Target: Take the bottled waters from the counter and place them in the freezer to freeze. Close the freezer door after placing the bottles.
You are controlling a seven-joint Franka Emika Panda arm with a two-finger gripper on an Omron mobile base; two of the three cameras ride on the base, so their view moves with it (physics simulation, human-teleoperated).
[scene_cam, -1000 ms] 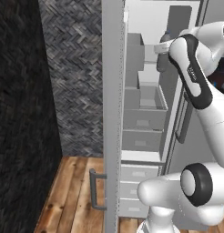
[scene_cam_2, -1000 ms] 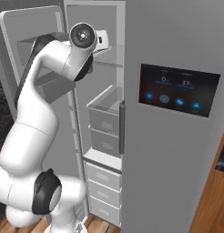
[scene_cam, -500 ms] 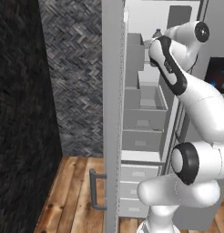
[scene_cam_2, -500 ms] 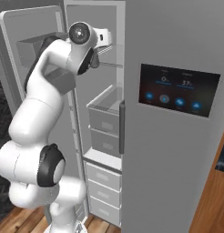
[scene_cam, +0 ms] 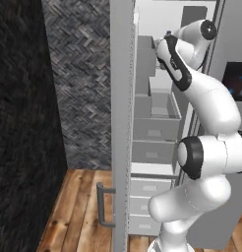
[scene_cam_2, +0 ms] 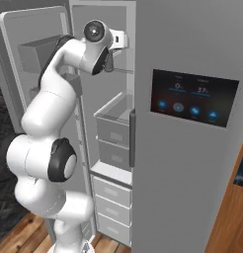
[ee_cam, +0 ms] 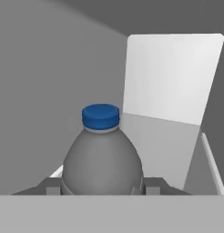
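The bottle [ee_cam: 103,157] we carry is greyish with a blue cap, and it sits squarely between our fingers [ee_cam: 155,185], whose dark tips press against its lower body on either side. Our gripper [ee_cam: 103,186] is clenched on it, so the grasp looks secure. From the hand view the cap points up, toward the top of the freezer [scene_cam_2: 106,59], so we judge the bottle's long axis to run across the gripper's own line of sight, not along it.

Beyond the bottle we see a light shelf [ee_cam: 177,150] stretching ahead and to the right, apparently bare where it shows. In the right base view our hand is up at the top compartment, just inside the opening. The freezer door [scene_cam: 122,123] stands swung wide on our left, well apart from the arm.

We reckon the coming move turns on lowering the bottle's base onto that shelf before letting go.
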